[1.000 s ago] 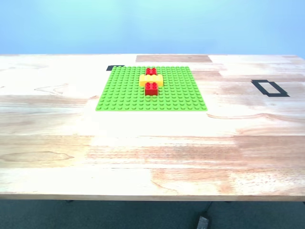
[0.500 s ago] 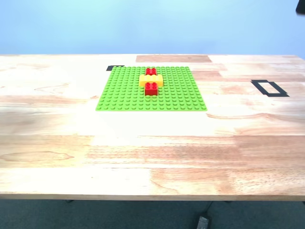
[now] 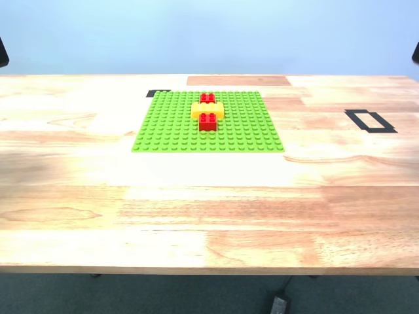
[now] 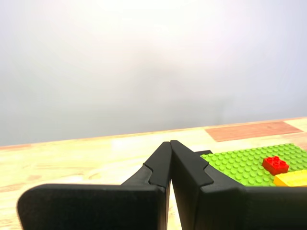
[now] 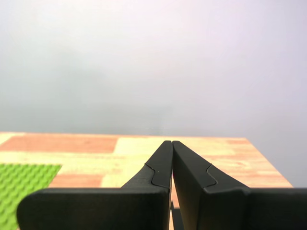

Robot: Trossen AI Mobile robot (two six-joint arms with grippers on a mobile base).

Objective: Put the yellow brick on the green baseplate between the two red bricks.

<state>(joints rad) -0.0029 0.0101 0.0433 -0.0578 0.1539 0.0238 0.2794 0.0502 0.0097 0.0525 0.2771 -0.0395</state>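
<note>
Sitting on the large flat square bright-green studded plastic baseplate [image 3: 208, 123], the oblong yellow-orange studded plastic brick [image 3: 207, 110] lies crosswise between the two small square bright-red studded plastic bricks. One red brick [image 3: 207, 98] touches it at its 12 o'clock side in the exterior view and the other red brick [image 3: 208, 121] touches it at its 6 o'clock side, so the three make a short cross a little toward 12 o'clock from the plate's middle. The baseplate rests flat on the pale wooden tabletop [image 3: 196, 209], toward the far half of it. A black tape rectangle [image 3: 370, 121] is stuck to the wood out at 3 o'clock from the plate, well apart from it, and a small black mark [image 3: 157, 93] shows just off the plate's far corner at 11 o'clock.

Our first gripper [image 4: 170, 143] has its black fingers pressed together with nothing between them, raised over the tabletop beside the baseplate; its wrist view catches the plate, a red brick and one end of the yellow brick. Our second gripper [image 5: 171, 143] is likewise pinched closed and empty, looking across bare wood with only a corner of the green plate in sight. Neither gripper touches any brick.
</note>
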